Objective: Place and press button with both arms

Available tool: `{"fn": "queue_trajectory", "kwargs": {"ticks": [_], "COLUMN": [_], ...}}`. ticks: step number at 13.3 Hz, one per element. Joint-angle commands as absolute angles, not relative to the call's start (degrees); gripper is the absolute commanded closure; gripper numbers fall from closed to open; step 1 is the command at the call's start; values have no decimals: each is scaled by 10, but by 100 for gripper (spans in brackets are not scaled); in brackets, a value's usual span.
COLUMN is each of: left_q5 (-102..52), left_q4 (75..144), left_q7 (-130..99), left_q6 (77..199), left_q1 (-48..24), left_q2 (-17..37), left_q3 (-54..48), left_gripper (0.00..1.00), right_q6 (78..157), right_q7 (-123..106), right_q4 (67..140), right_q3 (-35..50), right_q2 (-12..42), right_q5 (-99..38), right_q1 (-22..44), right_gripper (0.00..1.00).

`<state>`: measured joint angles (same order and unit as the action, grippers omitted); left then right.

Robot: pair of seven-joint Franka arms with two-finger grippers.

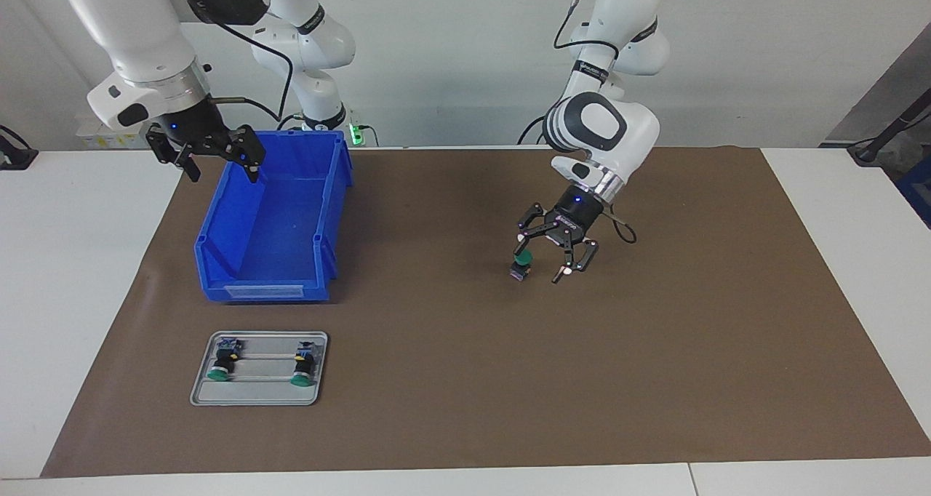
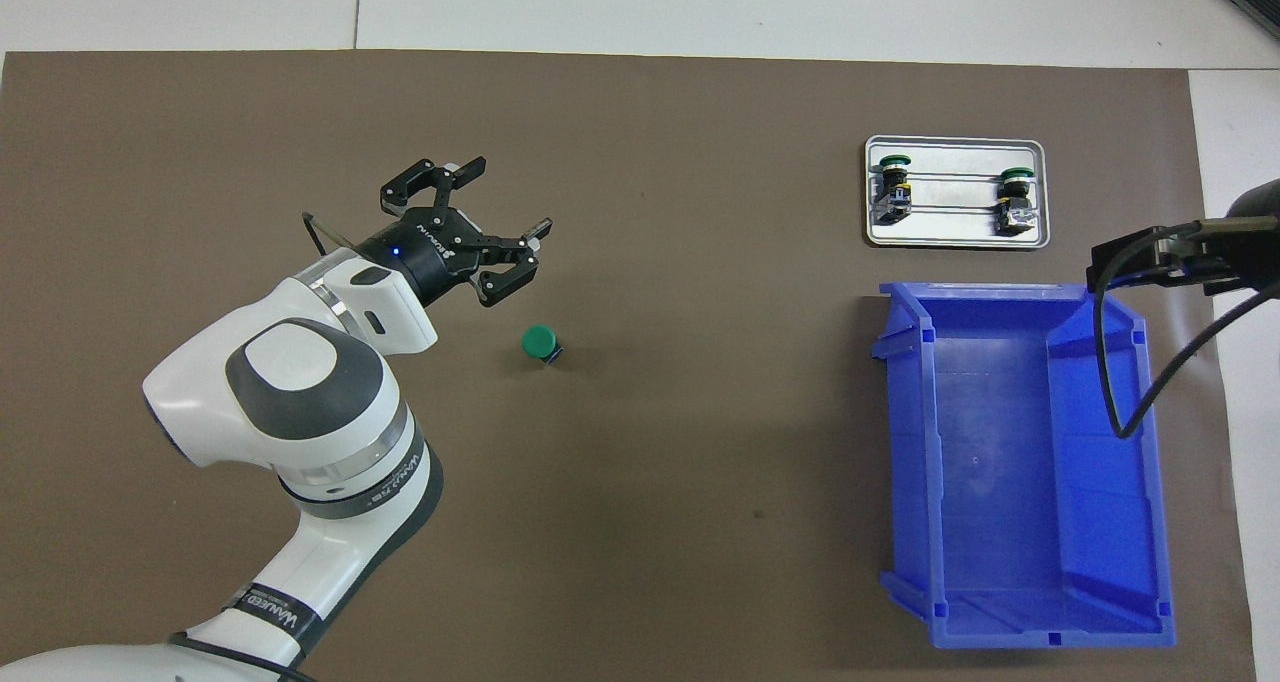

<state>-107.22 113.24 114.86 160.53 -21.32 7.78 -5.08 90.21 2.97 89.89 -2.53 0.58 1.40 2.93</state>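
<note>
Two spare buttons lie on their sides in a small grey tray, at the edge of the brown mat farthest from the robots, toward the right arm's end. Between this tray and the robots stands a blue bin; nothing shows inside it.

At the middle of the mat, more toward the left arm's end, the button stands alone on the mat. Its green cap points up and its long axis is vertical, so the bluish base sits on the mat. The left gripper is well above the mat, away from the button, with the fingers spread wide and nothing between them; in the overhead view it is clear of the button. The right gripper hangs over the rim of the bin, also spread and without load, and this arm waits.

I judge that the placing is done and the pressing is still to come. The press calls for fingertips exactly above the cap and a straight push downward, because a push from the side may tip the small body.
</note>
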Motion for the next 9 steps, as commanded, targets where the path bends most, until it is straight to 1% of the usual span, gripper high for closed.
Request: {"fn": "queue_trajectory", "kwargs": {"ticks": [1,4,8,9], "left_q5": [-1034,-964,-954,-952], "left_q4": [1083,1075,1075,1074], "left_q7": [1059,955,897,866], "left_q6": [1573,1543,1525,1501], "left_q1": [-187,-178,-175,-163], "left_q2": [100,95,84,84], "left_q3": [-53,-51,-47,-46], "left_gripper": [4,4,4,4], "right_q6": [904,904,904,904], "right_q7": [33,33,33,33], "right_q4": [911,911,910,911], "right_q3": [-23,-22,-23,-23], "right_q2": [-4,-4,-4,-4], "right_q5": [11,11,11,11], "right_q1": [26,26,26,26], "right_gripper": [0,0,0,0]}}
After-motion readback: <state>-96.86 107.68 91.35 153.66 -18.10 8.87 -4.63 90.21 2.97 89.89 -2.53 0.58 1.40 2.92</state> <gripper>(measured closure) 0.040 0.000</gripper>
